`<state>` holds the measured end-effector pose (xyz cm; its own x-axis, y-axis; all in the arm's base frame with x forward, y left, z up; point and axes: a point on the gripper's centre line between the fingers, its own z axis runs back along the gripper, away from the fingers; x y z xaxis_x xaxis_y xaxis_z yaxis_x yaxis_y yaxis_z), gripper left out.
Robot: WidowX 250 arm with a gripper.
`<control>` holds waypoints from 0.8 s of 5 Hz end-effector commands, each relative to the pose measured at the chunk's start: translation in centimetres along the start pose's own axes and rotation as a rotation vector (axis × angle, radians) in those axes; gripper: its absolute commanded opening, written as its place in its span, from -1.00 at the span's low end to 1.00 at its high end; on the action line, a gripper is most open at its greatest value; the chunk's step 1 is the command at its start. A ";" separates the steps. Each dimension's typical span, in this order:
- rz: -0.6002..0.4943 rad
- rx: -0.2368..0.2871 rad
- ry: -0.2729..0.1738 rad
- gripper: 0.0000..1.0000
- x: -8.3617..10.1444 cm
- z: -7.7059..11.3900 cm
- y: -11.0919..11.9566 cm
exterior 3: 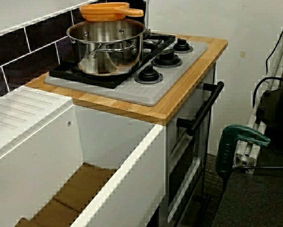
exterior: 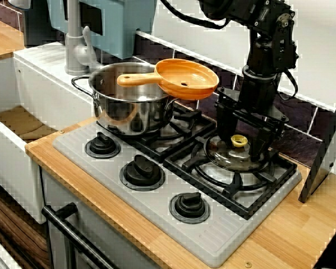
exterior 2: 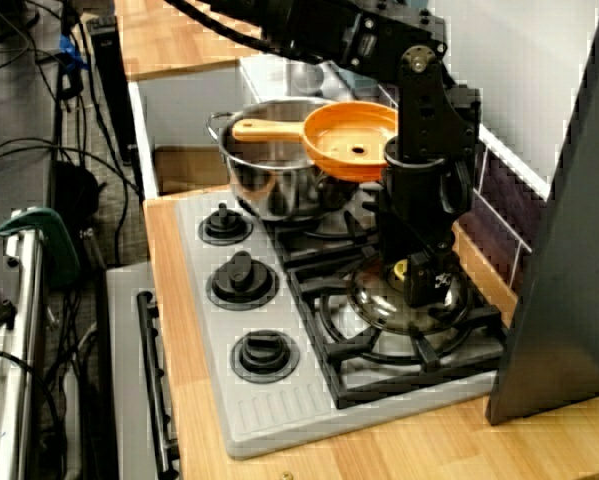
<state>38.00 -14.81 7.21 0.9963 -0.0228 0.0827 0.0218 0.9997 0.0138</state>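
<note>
While holding gripper (exterior: 240, 145) spread astride knob (exterior: 239, 139) of lid (exterior: 226, 159) on right burner, keep centred and upright; pinch knob squarely, clear of grate (exterior: 252, 186), pot (exterior: 131, 109) and pan (exterior: 188, 78).

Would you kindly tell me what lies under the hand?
A glass lid with a yellow knob lies on the grate; the open hand straddles the knob. Its fingers hide part of the lid's far rim.
</note>
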 end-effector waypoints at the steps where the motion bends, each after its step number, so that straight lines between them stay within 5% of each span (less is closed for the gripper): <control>1: 0.041 -0.006 -0.044 -1.00 -0.2 1.4 0.9; 4: 0.030 -0.037 -0.059 -1.00 -0.8 3.5 1.1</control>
<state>36.90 -14.59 7.05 0.9981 0.0005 0.0608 -0.0006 1.0000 0.0026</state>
